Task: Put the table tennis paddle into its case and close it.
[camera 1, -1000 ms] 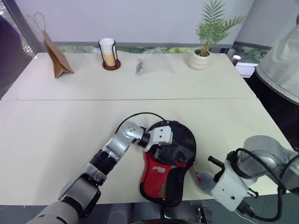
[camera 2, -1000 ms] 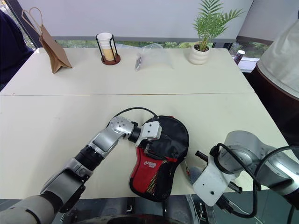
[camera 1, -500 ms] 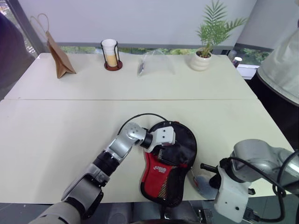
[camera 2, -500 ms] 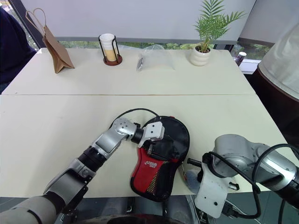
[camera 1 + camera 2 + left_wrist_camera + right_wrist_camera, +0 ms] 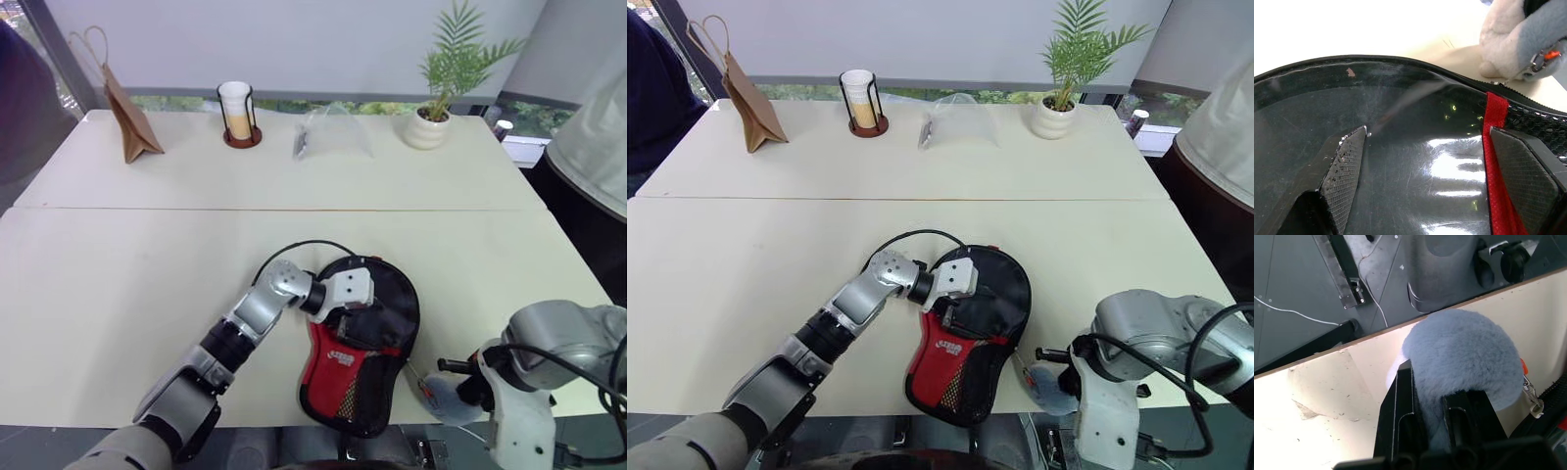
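The case (image 5: pixel 367 343), black with a red panel and mesh, lies flat near the table's front edge. My left gripper (image 5: pixel 1425 166) is open, with its fingers (image 5: pixel 1344 171) spread against the case's clear plastic side. Through the plastic I see only a dark surface, so I cannot tell whether the table tennis paddle is there. My right gripper (image 5: pixel 1432 401) points down at the table's front right edge. It is shut on a fluffy blue-grey pompom (image 5: pixel 1464 352). The pompom hangs from the case's zip pull (image 5: pixel 1530 391), just right of the case.
Along the far side of the table (image 5: pixel 118 274) stand a brown paper bag (image 5: pixel 122 122), a cup in a black wire holder (image 5: pixel 238 113), a clear plastic bag (image 5: pixel 333 132) and a potted plant (image 5: pixel 436 117). A person (image 5: pixel 598 137) stands at the right.
My right wrist has rolled, still shut on the pompom. The left gripper stays on the case. The camera has shifted a little.
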